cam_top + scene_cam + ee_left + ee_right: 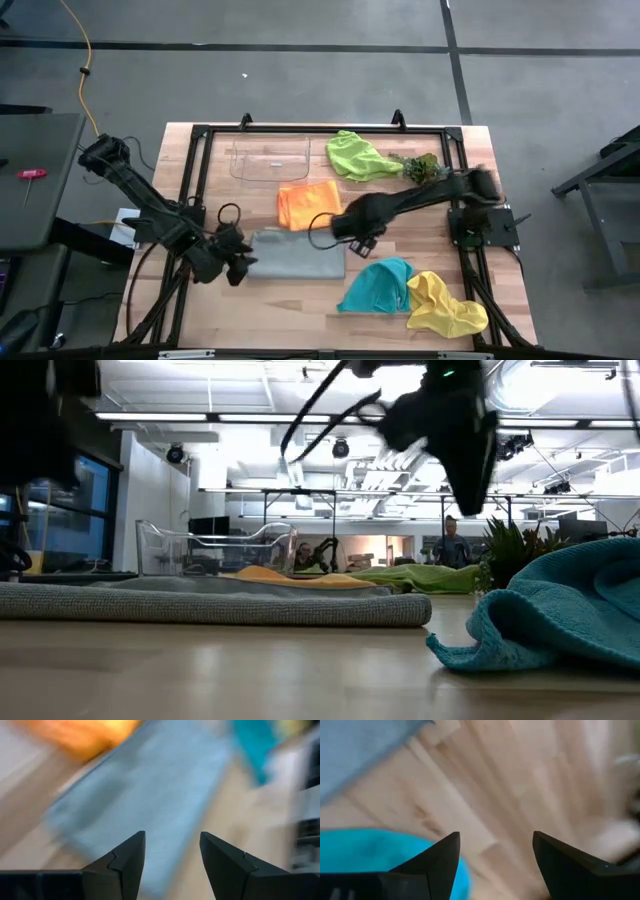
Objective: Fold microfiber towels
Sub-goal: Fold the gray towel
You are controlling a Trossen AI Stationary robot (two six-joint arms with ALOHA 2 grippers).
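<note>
Two sets of jaws stand open and empty: right gripper [362, 240] above bare surface [300, 300] between grey towel [297, 256] and teal towel [378, 287]; left gripper [238, 268] at the grey's edge. Reaching down could snag and drag the teal heap.

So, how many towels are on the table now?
5: lime green towel at the far edge, orange towel mid-table, grey towel in front of it, teal towel and yellow towel near-right.

The wooden table [300, 300] carries five towels [297, 254], a tray [270, 160] and a sprig [422, 166].
</note>
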